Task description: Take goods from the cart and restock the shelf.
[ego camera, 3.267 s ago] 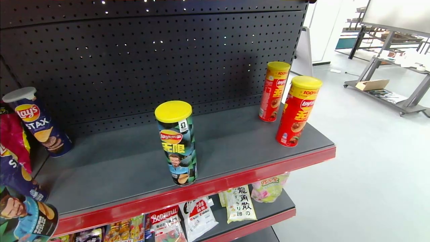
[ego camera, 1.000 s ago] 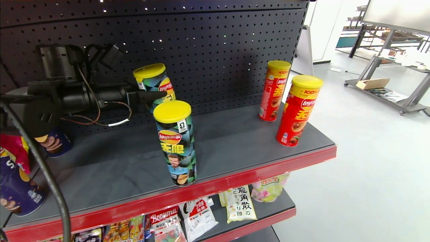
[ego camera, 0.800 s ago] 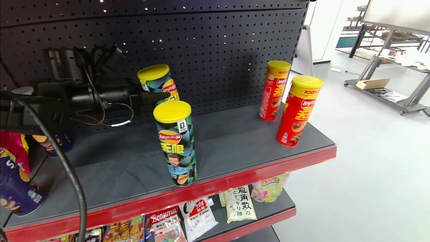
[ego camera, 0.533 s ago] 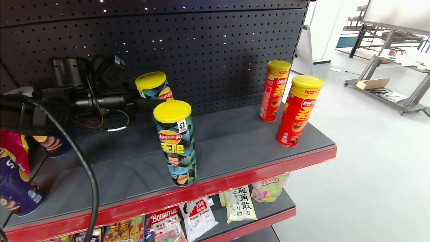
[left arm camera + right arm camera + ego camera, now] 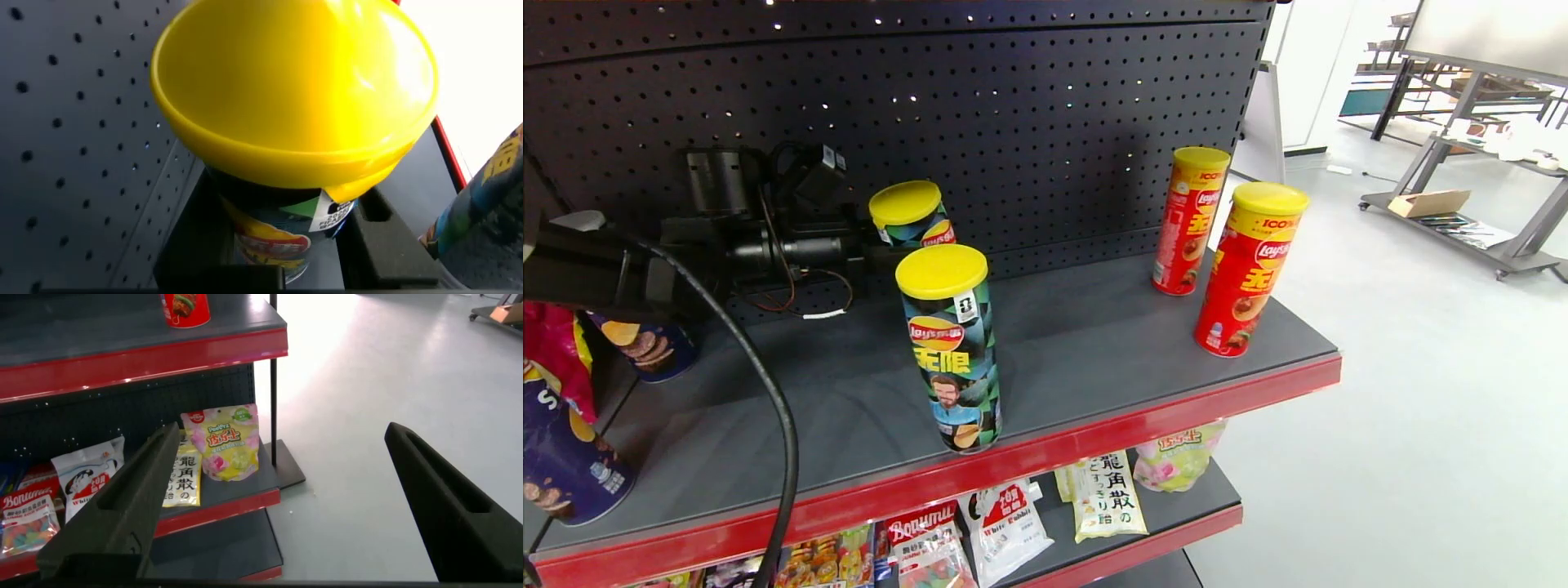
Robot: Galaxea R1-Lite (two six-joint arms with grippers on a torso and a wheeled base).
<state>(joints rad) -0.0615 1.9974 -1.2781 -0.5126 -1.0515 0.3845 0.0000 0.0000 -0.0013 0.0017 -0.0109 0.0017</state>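
Yellow lid and green-and-blue print mark the front can (image 5: pixel 952 343), which stands upright close to the red lip of the shelf (image 5: pixel 1094 343), nearer than the left gripper (image 5: pixel 890 247) and just in front of its jaws. Those jaws are closed on a matching held can (image 5: pixel 913 214), one dark finger on each side of its body below the yellow lid. In the left wrist view the left gripper (image 5: pixel 286 249) shows the same clamp: the pads (image 5: pixel 380 237) press the label of the held can (image 5: pixel 294 90), with the front can (image 5: pixel 482 212) just off to one side of them. The held can's base is hidden behind the front can, so I cannot tell whether it touches the shelf.

Well off to the right of the left jaws stand two red cans (image 5: pixel 1245 269), both upright and near the shelf's end. Straight beyond the jaws, at the back, is the black pegboard (image 5: pixel 1013 122).

Lower down, the right gripper (image 5: pixel 282 433) has its jaws spread wide with nothing in them. Beyond them, snack bags (image 5: pixel 221 441) lean on a lower shelf.
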